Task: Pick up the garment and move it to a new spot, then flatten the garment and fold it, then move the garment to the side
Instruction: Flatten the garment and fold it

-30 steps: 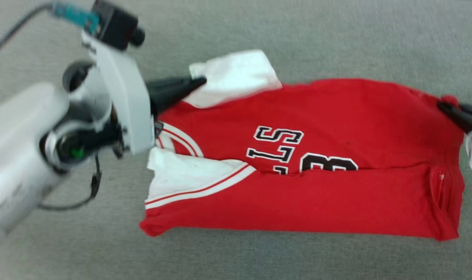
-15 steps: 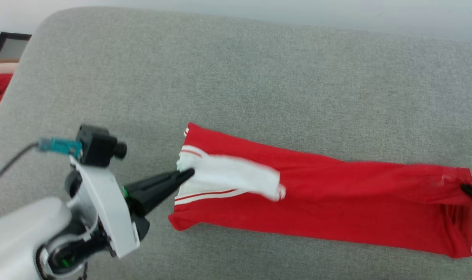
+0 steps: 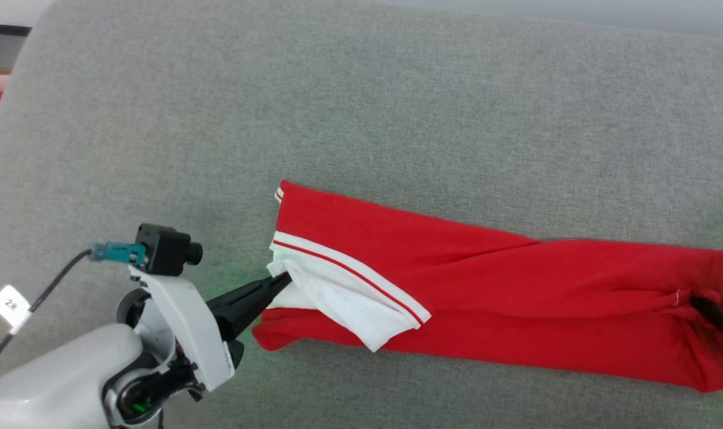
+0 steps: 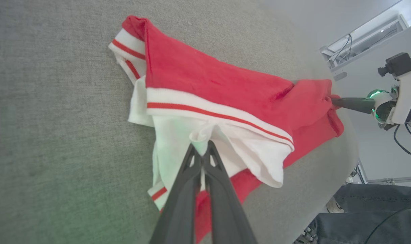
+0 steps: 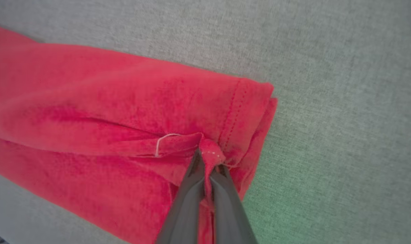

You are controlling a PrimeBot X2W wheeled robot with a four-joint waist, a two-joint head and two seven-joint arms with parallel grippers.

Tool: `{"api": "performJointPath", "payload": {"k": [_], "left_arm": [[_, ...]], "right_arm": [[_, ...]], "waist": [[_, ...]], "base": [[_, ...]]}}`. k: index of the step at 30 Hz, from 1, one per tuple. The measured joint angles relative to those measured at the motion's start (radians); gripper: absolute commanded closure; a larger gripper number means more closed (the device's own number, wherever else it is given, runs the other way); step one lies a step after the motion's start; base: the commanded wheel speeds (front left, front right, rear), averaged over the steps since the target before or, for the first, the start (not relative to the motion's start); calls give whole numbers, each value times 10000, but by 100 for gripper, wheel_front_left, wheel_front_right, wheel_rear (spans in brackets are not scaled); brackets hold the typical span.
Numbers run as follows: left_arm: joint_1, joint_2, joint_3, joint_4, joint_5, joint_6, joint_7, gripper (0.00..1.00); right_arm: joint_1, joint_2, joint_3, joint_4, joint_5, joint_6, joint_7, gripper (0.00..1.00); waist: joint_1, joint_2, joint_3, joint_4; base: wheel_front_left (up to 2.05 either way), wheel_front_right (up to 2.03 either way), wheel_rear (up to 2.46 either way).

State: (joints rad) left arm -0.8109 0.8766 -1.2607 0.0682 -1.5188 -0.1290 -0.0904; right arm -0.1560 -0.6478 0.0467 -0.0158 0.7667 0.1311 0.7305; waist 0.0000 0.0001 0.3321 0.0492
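A bench (image 3: 397,89) covered in grey woven fabric, rounded at its corner, is seen under both arms. The garment (image 3: 516,286), a red jersey-style shirt, is laid on it, folded lengthwise into a long, narrow band. Its long axis is stretched from the left end effector (image 3: 281,281) to the right end effector (image 3: 704,304), dipping slightly toward the right one in the head view. The sleeve end is pointed at the left end effector and the stitched hem (image 5: 235,112) at the right one.

The left end effector (image 4: 201,152) is closed narrowly, and a small pinch of the white sleeve (image 3: 349,304) is clamped between its tips. Just beyond those tips the red-and-white striped trim (image 4: 219,113) is draped across the sleeve, with the red body further on. The right end effector (image 5: 208,159) is likewise closed, and a bunched fold of red cloth at the hem is gripped by it. A loose white thread loop (image 5: 163,144) is seen just beside its tips. In the left wrist view the right end effector (image 4: 334,100) is seen at the garment's far end, and a person's leg (image 4: 371,203) in dark denim is visible past the bench edge.
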Motion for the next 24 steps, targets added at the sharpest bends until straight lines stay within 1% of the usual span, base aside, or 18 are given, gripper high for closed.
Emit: {"api": "performJointPath", "payload": {"k": [5,6,7,8,9,10,11,12,13,14,18,20,22,24], "left_arm": [[66,-403,-48,587,4,0,-190,100],[97,-453,-52,656,13,0,-320,100],[119,-470,-52,713,63,0,-483,93],[120,-468,-42,723,113,0,-662,93],[122,-460,-10,719,159,0,-874,80],[136,-447,48,700,153,0,-1060,63],[168,-414,105,654,151,0,-1204,51],[225,-353,153,591,151,0,-1310,21],[324,-274,194,489,146,0,-1402,5],[429,-205,222,414,144,0,-1473,0],[883,-12,451,313,297,0,-1657,0],[1220,-25,796,443,351,0,-1697,0],[1679,-178,1653,834,654,4,-1699,0],[2298,-571,2905,1216,1158,257,-1743,0]], "right_arm": [[-369,274,412,541,-67,0,-422,100],[-410,288,474,600,-59,0,-556,96],[-448,341,506,675,13,-2,-660,63],[-470,389,552,702,163,-4,-683,63],[-495,433,606,711,351,-6,-717,39],[-512,464,631,715,441,-4,-796,1],[-547,477,642,715,470,-4,-846,0],[-562,462,642,692,541,-4,-882,0],[-559,447,642,665,650,-4,-884,0],[-551,443,629,619,754,-4,-907,0],[-277,320,422,497,1070,-4,-961,0],[-5,238,184,531,1143,-4,-970,0],[256,144,-58,600,1206,-4,-968,0],[520,109,-324,742,1260,-4,-957,0]], "waist": [[0,0,76,-115],[0,0,63,-126],[0,0,35,-132],[-1,0,2,-135],[0,0,-38,-142],[-1,0,-89,-149],[0,0,-151,-155],[0,0,-221,-161],[0,0,-302,-166],[0,0,-387,-169],[-1,0,-788,-156],[0,0,-1009,-126],[0,-1,-1227,-76],[0,0,-1421,-4]], "base": [[0,0,0],[0,0,0],[0,0,0],[0,0,0],[0,0,0],[0,0,0],[0,0,0],[0,0,0],[0,0,0],[0,0,0],[0,0,0],[0,0,0],[0,0,0],[0,0,0]]}}
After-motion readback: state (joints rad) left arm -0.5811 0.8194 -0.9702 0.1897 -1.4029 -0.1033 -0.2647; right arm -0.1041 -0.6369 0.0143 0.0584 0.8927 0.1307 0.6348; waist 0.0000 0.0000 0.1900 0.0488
